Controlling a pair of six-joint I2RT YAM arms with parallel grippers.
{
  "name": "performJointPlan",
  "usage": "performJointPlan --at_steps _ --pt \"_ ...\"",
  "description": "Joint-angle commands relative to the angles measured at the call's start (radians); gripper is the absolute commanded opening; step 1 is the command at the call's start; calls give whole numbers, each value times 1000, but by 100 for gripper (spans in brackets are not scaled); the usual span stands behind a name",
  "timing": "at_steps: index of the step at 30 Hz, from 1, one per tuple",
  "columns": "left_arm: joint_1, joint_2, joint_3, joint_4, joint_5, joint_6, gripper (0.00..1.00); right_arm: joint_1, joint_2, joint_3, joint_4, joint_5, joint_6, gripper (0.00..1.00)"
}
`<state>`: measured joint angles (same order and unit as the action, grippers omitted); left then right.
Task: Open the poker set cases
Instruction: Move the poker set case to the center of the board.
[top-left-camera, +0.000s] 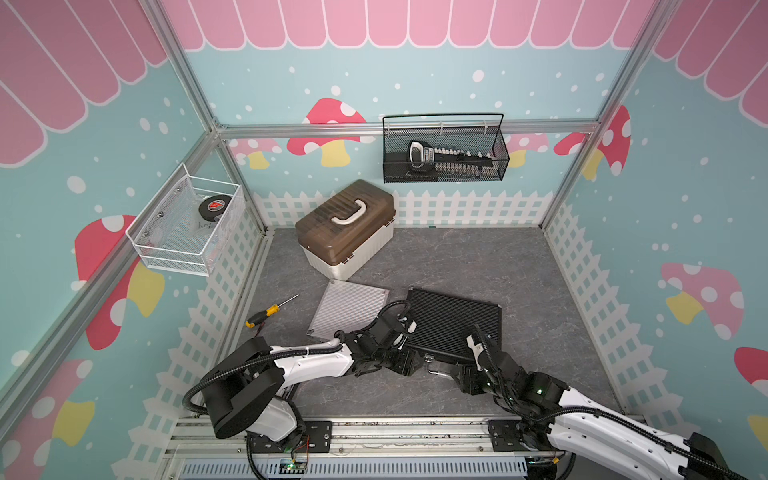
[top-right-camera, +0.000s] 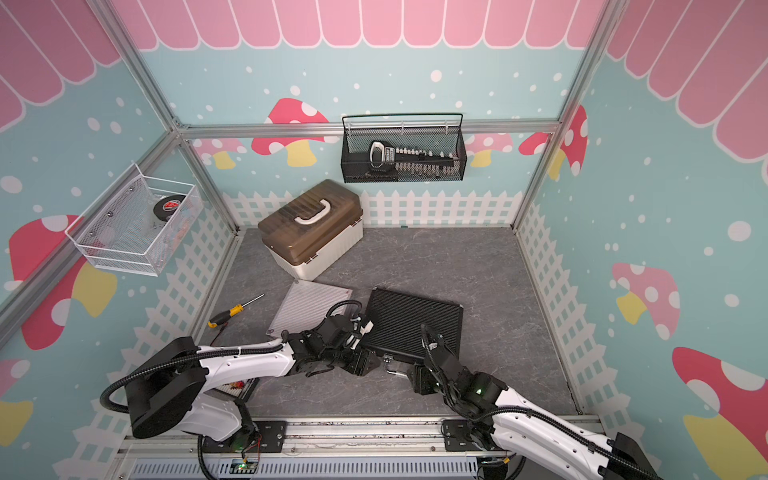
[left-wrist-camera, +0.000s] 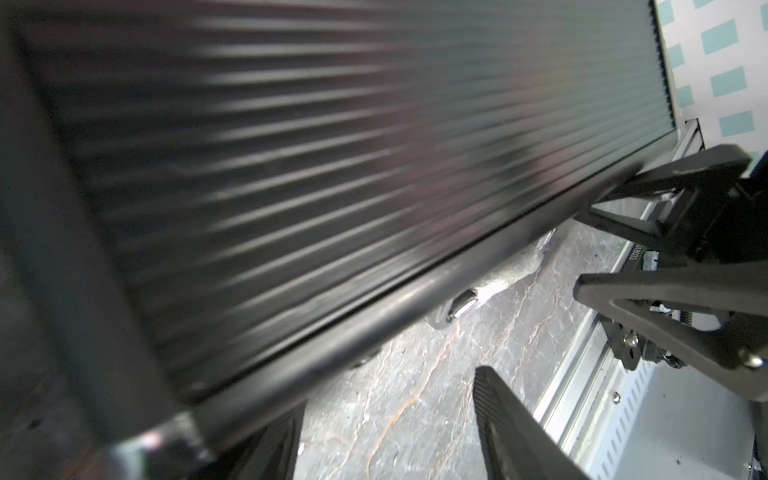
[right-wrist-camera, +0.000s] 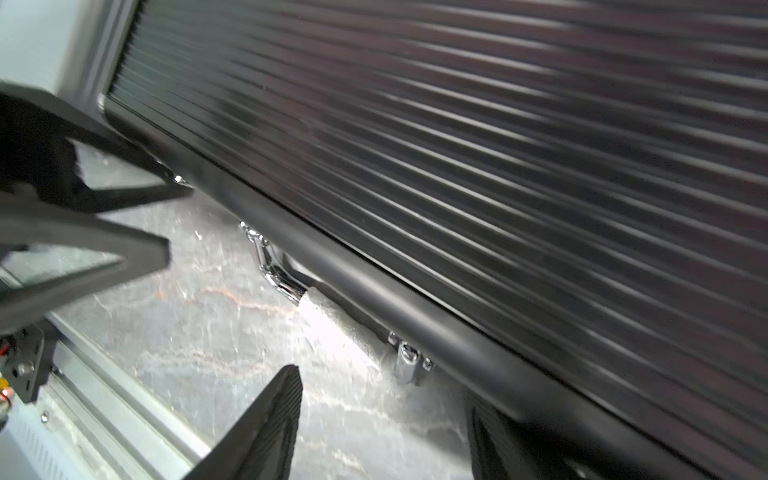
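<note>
Two poker set cases lie flat on the grey floor: a smaller silver ribbed case (top-left-camera: 347, 309) (top-right-camera: 309, 305) and, to its right, a larger black ribbed case (top-left-camera: 453, 322) (top-right-camera: 415, 324). Both grippers are at the black case's front edge, either side of its chrome handle (right-wrist-camera: 340, 324) (left-wrist-camera: 490, 286). My left gripper (top-left-camera: 417, 361) (left-wrist-camera: 386, 399) is open, one finger tucked under the case's front rim, the other finger (left-wrist-camera: 511, 428) free over the floor. My right gripper (top-left-camera: 457, 372) (right-wrist-camera: 382, 386) is open likewise, one finger (right-wrist-camera: 270, 424) free, the other under the rim. Whether the lid is lifted I cannot tell.
A tall cream box with a brown lid (top-left-camera: 345, 228) stands behind the cases. A yellow-handled screwdriver (top-left-camera: 270, 311) lies at the left. A white wire basket (top-left-camera: 187, 224) hangs on the left wall, a black mesh basket (top-left-camera: 444, 149) on the back wall. A metal rail (top-left-camera: 395, 432) runs along the front.
</note>
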<state>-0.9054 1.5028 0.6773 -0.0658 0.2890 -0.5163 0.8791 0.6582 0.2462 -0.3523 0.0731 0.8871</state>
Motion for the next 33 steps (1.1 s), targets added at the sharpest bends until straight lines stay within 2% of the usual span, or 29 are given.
performJointPlan --at_steps 1,8,12,15,18,21,24,26,33 --pt "0 9 16 60 41 -27 65 -1 19 -82 20 30 44 62" --pt "2 41 16 113 54 -46 65 -6 86 -68 67 95 22 66" --pt "6 54 37 134 51 -55 65 -83 48 -45 77 155 -3 69" --pt "11 56 55 145 57 -54 65 -250 35 -32 108 51 -59 69" --pt "27 44 70 147 82 -56 65 -409 100 19 118 -69 -149 69" --pt "48 17 83 143 108 -42 65 -477 211 96 136 -132 -233 70" --pt "69 -15 119 110 110 -15 65 -488 269 141 160 -219 -270 69" --pt "75 -34 159 74 92 13 65 -488 245 125 150 -242 -258 71" --pt "109 -18 297 1 -36 89 65 -488 14 -13 68 -200 -151 79"
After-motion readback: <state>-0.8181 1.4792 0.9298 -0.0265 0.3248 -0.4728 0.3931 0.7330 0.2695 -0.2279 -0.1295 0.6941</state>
